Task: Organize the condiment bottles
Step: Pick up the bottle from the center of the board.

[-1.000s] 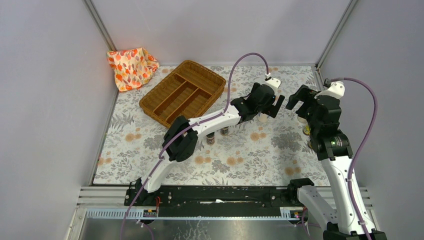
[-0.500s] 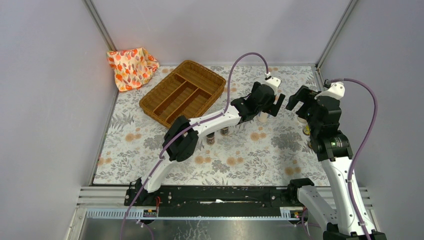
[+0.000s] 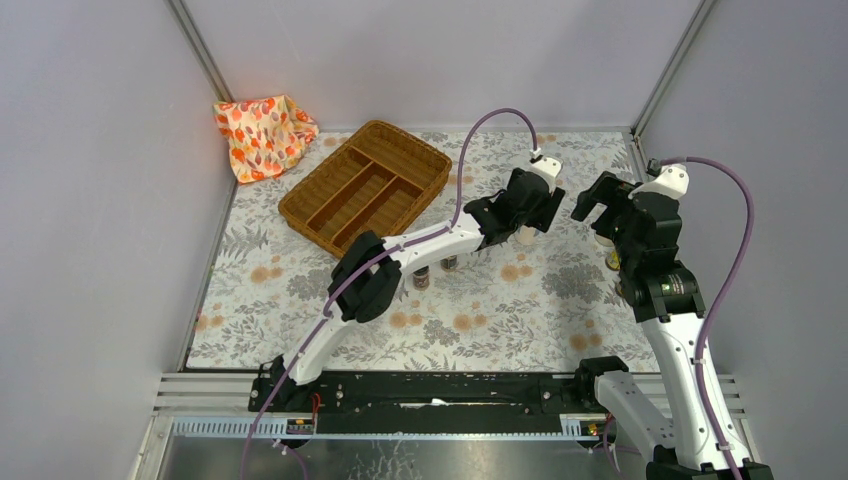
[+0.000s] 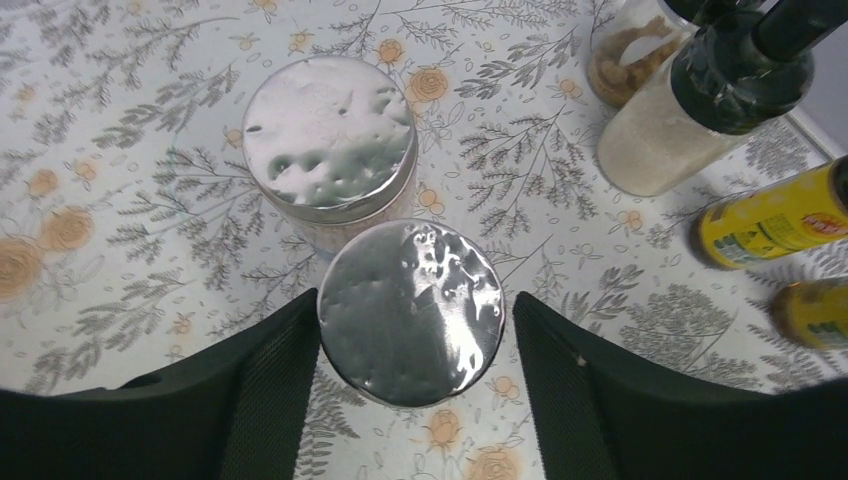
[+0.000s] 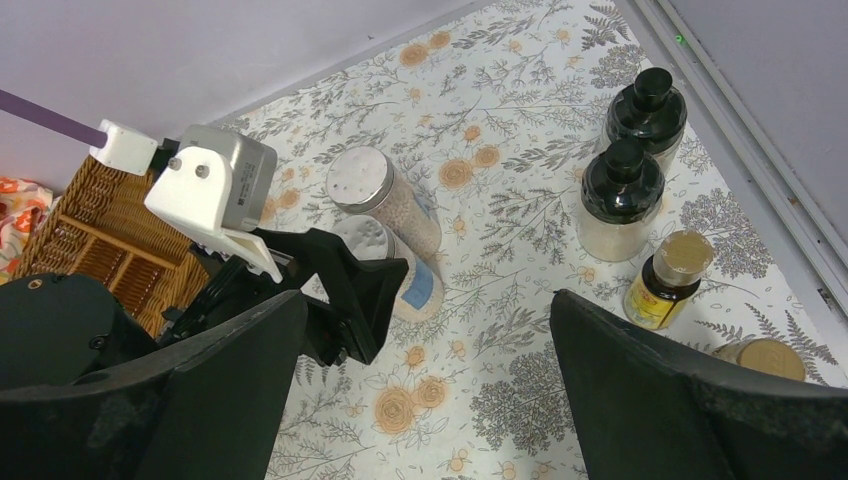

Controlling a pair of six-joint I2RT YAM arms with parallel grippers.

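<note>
A silver-lidded jar (image 4: 410,312) stands upright on the flowered bench (image 3: 500,310), right of the middle, with its twin (image 4: 330,135) just behind it. The left gripper (image 4: 415,300) straddles the near one, its fingers (image 4: 270,390) hard by the lid on either side. Whether they press the glass I cannot tell. To the right stand two black-capped jars (image 5: 620,195) with pale filling, and nearer the arms a yellow bottle (image 5: 668,275). The right gripper (image 5: 425,300) hangs above this group, spread wide and holding nothing. Two small dark jars (image 3: 421,278) sit under the left arm's forearm. The wicker tray (image 3: 365,185) lies well apart at the far left, and the orange cloth (image 3: 262,132) is bunched in the corner beyond it.
</note>
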